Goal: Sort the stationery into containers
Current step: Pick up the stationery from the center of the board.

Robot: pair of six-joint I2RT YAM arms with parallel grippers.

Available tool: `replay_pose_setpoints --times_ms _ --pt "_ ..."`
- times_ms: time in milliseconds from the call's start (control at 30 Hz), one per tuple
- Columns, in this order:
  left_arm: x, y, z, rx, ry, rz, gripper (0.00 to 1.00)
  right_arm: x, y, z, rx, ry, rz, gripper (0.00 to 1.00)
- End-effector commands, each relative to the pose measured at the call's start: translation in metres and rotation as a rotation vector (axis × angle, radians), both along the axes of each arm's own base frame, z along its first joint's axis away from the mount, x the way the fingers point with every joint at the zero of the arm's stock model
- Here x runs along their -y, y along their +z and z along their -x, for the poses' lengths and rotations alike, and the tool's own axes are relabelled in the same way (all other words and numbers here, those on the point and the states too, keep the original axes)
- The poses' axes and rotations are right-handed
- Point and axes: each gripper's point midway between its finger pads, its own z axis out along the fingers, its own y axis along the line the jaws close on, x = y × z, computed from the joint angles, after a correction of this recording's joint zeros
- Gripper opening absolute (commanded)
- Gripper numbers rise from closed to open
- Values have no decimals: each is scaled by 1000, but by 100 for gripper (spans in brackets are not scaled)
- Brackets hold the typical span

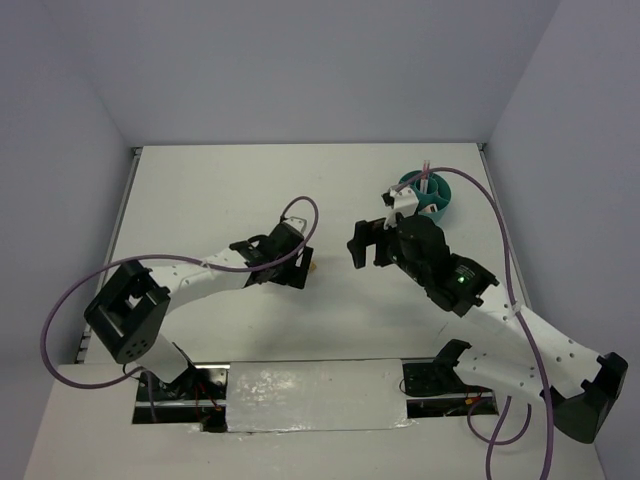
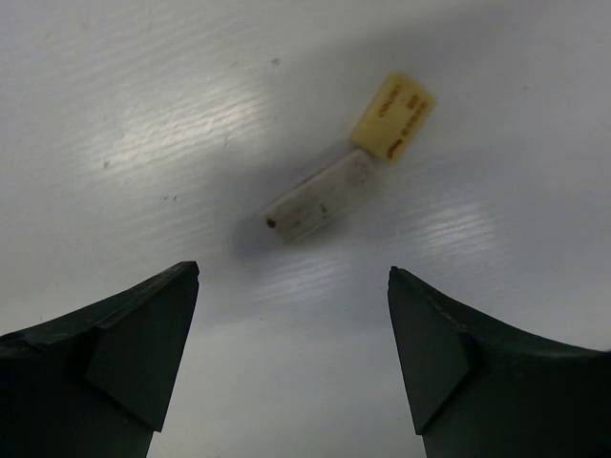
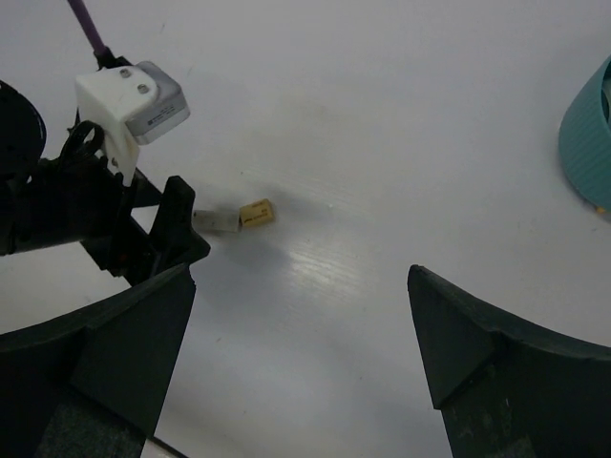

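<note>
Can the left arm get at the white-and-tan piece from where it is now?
Probably yes. The left gripper is open and aimed at the white-and-tan piece, which lies against the yellow-tan block on the table. Nothing stands between its fingers and the piece.

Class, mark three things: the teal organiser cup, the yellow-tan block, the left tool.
teal organiser cup (image 1: 442,207): top external view, its outer wall.
yellow-tan block (image 2: 393,116): left wrist view, middle of its printed face.
left tool (image 2: 291,279): left wrist view, midway between its fingertips.
</note>
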Motion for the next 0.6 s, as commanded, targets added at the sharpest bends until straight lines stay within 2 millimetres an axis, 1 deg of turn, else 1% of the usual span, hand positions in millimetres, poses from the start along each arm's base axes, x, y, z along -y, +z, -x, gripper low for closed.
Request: replay_pose_setpoints --times_ms 0,67,133,167,200,233,267,300,367,567 --pt "25 21 -16 144 -247 31 93 1 16 7 36 49 -4 100" --pt "16 20 -23 167 -259 -30 93 -2 20 9 47 70 -14 100" --pt "17 23 -28 162 -282 -21 93 -5 23 11 55 97 -18 100" --pt "19 17 -28 146 -318 -31 93 -6 25 12 61 102 -24 100" --pt "21 19 -33 151 -328 -30 93 -6 27 12 69 107 -29 100" --pt "19 14 -35 132 -332 -39 93 -6 27 13 70 112 -26 100" --pt "19 2 -34 91 -348 -55 92 -6 29 13 77 114 -30 100" --pt "23 2 -35 74 -357 -44 91 -5 30 13 79 113 -29 100" --pt "22 -7 -34 53 -365 -45 91 -2 31 14 79 108 -20 100" --pt "9 -38 -32 -1 -337 -50 87 3 44 22 119 124 -44 100"
